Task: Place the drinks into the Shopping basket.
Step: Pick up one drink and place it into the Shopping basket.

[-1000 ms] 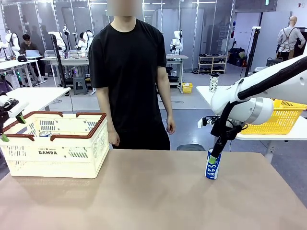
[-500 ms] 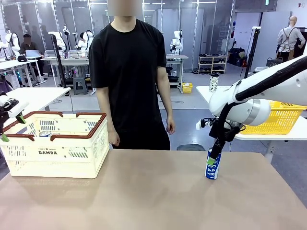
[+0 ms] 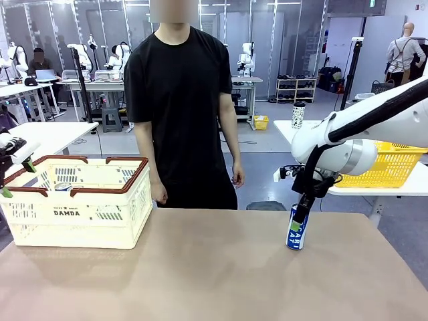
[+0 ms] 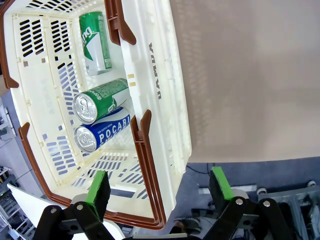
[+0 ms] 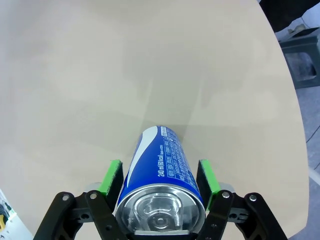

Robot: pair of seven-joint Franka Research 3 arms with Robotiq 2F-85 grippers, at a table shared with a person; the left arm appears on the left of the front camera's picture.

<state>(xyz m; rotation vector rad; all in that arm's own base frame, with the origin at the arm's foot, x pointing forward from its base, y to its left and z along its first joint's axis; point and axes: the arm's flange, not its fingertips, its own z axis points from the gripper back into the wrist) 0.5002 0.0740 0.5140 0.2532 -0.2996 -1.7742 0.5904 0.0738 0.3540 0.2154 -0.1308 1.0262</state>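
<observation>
At the left end of the table [image 3: 221, 267] stands the Shopping basket [image 3: 100, 221], cream lattice sides with a dark brown-red rim and "DAMDA" printed on its side. Through my left wrist camera I see three cans lying on their sides inside it: a green can [image 4: 95, 42] by itself toward one end, a second green can [image 4: 100, 99], and touching that one a blue Pocari can [image 4: 102, 132], their silver tops facing the camera. My left gripper [image 4: 159, 186] hangs over the basket's rim with its green pads spread wide, holding nothing. On the right side of the table a slim blue-and-white can [image 3: 297, 229] stands upright, white lettering down its side and fine print near the silver top. My right gripper [image 5: 159, 177] has a green pad pressed against each side of this can.
</observation>
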